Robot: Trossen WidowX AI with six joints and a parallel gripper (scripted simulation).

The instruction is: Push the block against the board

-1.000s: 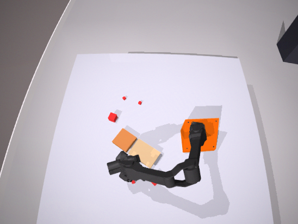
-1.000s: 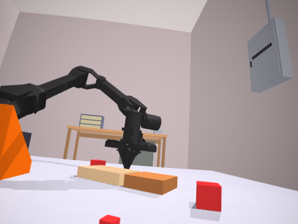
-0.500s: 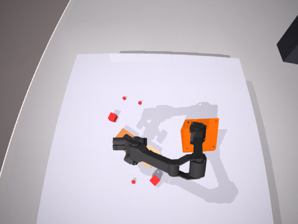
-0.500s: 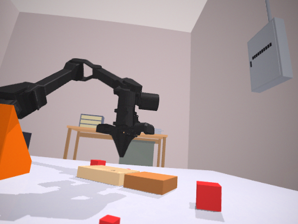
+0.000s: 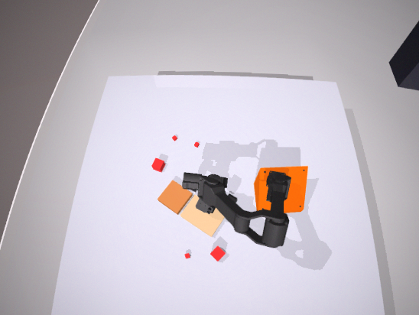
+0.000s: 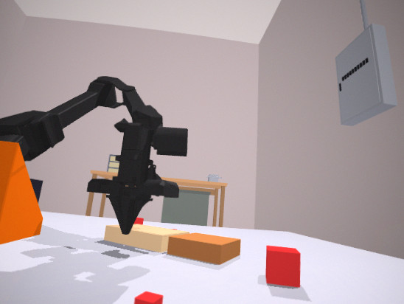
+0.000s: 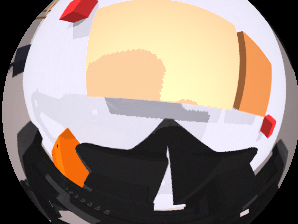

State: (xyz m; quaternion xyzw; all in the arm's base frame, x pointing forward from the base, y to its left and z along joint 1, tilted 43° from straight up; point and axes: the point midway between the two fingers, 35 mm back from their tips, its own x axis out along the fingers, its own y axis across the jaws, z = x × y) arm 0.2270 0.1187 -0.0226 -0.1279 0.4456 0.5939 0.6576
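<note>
The square brown-orange block (image 5: 174, 196) (image 6: 192, 250) (image 7: 257, 75) lies flat at one short end of the pale tan board (image 5: 199, 222) (image 6: 149, 241) (image 7: 200, 60). A thin line of the block's side face shows between them in the top view and the wrist view; I cannot tell if they touch fully. Their long-side edges look about even. My gripper (image 6: 125, 232) (image 7: 168, 123) is shut and empty, its tips pointing down beside the board's long side, with a strip of table between. The arm hides the tips in the top view.
Large red cubes (image 5: 158, 165) (image 5: 217, 253) (image 6: 282, 266) lie near the two parts. Small red cubes (image 5: 174, 138) (image 5: 196, 144) (image 5: 187, 255) lie farther out. The orange base (image 5: 298, 191) (image 6: 18, 199) (image 7: 69, 159) stands beyond the board.
</note>
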